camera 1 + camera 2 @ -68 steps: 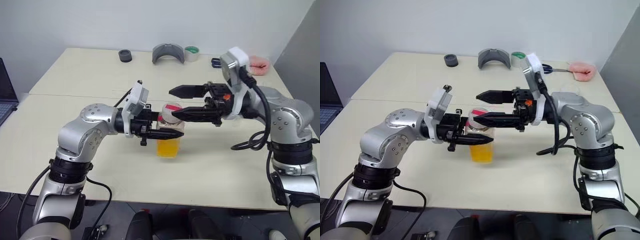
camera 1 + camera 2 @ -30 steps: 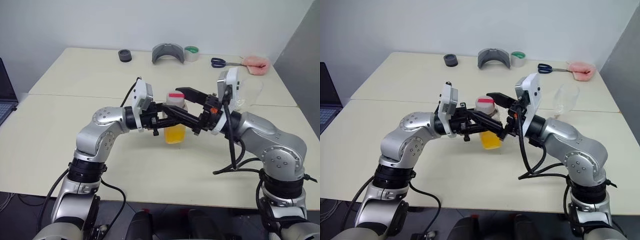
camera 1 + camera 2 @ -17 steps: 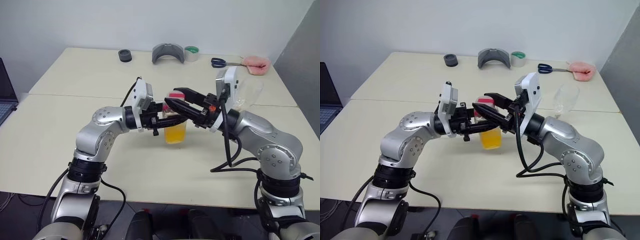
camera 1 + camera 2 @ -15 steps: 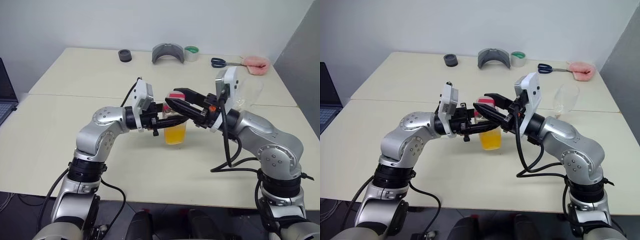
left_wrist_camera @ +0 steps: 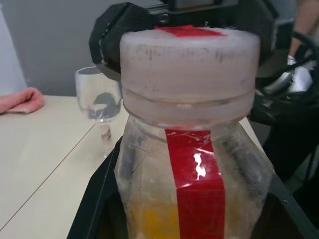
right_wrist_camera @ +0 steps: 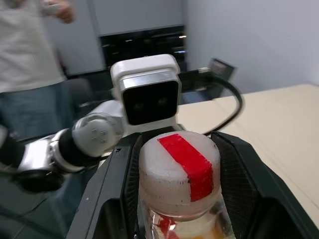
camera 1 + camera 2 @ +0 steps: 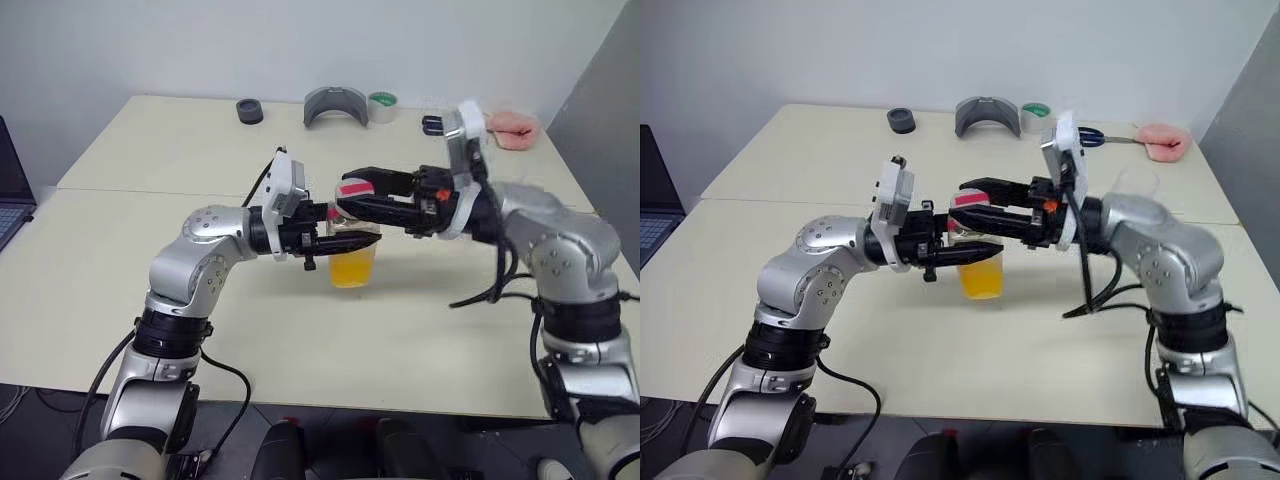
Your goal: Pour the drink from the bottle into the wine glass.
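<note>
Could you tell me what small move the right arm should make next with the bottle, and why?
Probably twist the cap off. The left gripper clamps the bottle by its body, the right gripper has its jaws on either side of the cap, and the cap is on, so the drink cannot be poured.

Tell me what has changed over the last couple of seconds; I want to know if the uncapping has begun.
The right gripper came in from beside the small clear plastic bottle of orange drink and narrowed its black fingers around the whitish cap with red tape, its wrist turning as it did. The left gripper stayed clamped on the bottle's body, and the bottle stayed above the cream table. The cap remains on. The clear wine glass has not moved.
</note>
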